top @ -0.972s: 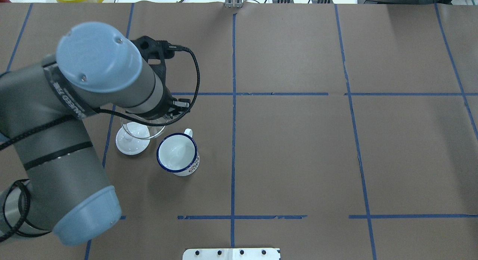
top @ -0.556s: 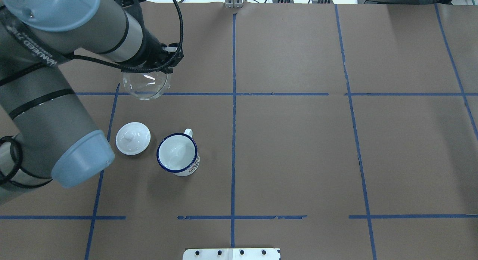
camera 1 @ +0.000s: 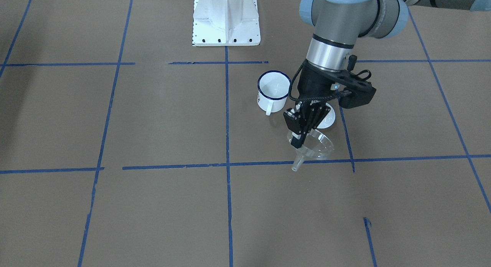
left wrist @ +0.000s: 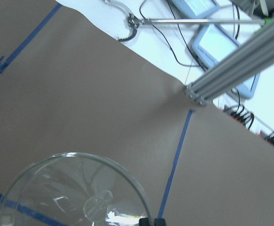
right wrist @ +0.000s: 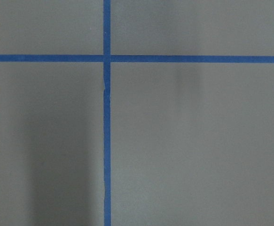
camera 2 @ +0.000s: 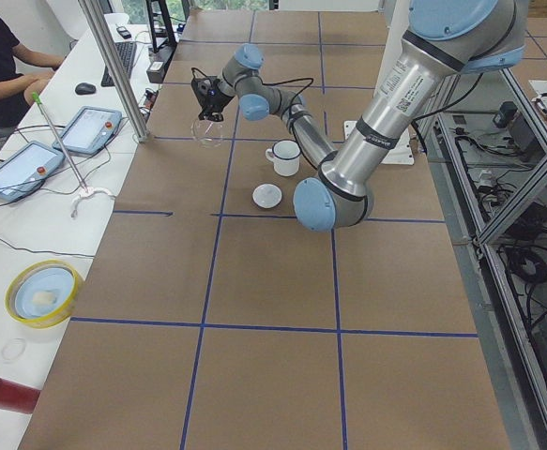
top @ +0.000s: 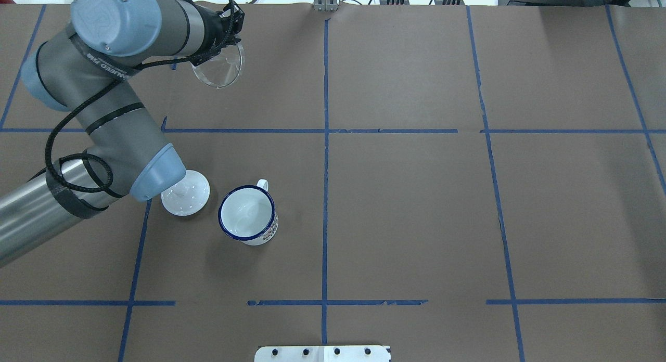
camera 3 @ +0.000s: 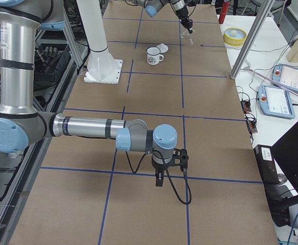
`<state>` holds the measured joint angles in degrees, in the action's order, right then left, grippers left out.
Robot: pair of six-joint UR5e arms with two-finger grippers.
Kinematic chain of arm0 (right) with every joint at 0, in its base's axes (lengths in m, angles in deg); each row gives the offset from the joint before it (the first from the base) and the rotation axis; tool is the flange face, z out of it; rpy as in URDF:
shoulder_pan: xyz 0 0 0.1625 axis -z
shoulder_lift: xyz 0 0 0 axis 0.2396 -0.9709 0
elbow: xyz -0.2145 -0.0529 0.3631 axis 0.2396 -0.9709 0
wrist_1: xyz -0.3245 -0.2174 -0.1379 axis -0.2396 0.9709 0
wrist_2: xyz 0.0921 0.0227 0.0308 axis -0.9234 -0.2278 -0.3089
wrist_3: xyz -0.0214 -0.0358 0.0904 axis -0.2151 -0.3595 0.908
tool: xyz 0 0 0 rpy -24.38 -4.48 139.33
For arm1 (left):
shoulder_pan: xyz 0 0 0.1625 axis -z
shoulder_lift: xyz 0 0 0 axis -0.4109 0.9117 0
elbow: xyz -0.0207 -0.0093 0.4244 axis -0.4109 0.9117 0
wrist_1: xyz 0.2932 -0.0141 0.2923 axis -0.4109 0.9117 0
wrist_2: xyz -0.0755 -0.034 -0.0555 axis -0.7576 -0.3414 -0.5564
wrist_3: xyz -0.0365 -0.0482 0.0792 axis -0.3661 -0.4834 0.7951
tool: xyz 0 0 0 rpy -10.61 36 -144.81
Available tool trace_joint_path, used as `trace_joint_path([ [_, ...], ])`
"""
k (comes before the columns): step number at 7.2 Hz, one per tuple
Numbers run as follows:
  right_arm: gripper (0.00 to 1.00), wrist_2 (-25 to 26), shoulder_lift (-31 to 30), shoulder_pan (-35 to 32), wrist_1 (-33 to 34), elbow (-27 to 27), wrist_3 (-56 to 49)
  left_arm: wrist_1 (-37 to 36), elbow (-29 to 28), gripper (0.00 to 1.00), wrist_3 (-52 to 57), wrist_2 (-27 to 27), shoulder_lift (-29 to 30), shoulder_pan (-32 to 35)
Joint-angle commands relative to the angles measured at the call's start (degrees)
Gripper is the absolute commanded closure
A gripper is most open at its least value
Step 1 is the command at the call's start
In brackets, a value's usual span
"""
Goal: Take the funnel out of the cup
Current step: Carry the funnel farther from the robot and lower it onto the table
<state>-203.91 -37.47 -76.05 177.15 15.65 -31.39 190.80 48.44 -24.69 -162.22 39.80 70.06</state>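
Currently my left tool (camera 1: 296, 140) is clamped on the rim of the funnel (camera 1: 314, 147): clear, colourless, wide bowl tilted, short spout. It hangs over the brown surface (camera 1: 153, 117), well apart from the cup (camera 1: 273, 91), a white mug with a dark blue rim and a small unreadable mark. My right tool (camera 3: 159, 179) is open.
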Motion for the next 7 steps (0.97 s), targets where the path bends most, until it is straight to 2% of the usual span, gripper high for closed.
trace_joint_path([
  [1,0.00,0.0,0.0,0.0,0.0,0.0,0.0,13.3,-7.3,1.00,-9.5,11.4,-3.4,-0.5],
  [3,0.00,0.0,0.0,0.0,0.0,0.0,0.0,20.4,-9.7,1.00,-16.8,19.6,-6.7,-4.6],
  [5,0.00,0.0,0.0,0.0,0.0,0.0,0.0,20.8,-11.8,1.00,-24.8,27.3,-6.8,-9.7],
  [7,0.00,0.0,0.0,0.0,0.0,0.0,0.0,20.7,-12.4,1.00,-26.4,28.2,-6.5,-11.4],
])
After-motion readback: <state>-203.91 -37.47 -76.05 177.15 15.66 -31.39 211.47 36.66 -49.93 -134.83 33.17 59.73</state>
